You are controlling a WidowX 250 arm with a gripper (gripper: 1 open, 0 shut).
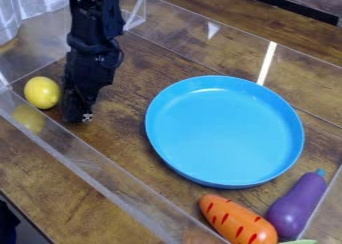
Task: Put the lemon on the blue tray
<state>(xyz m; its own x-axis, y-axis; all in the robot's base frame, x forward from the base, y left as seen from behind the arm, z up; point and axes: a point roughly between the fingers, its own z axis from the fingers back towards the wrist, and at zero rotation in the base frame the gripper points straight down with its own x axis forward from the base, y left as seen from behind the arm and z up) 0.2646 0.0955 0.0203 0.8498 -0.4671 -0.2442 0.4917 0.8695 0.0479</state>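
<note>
Lemon (43, 92) sits on the wooden table (160, 58), apart from the blue tray (223, 129).
Closed, empty gripper (83, 115) points down just beside it.

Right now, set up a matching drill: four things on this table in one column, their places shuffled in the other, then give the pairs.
Things:
1. lemon
2. blue tray
3. carrot
4. eggplant

Places:
A. bottom edge, just left of the purple vegetable
B. far left, beside the pincer
C. lower right corner
D. middle of the table, right of the arm

Pairs: 1-B, 2-D, 3-A, 4-C
</note>
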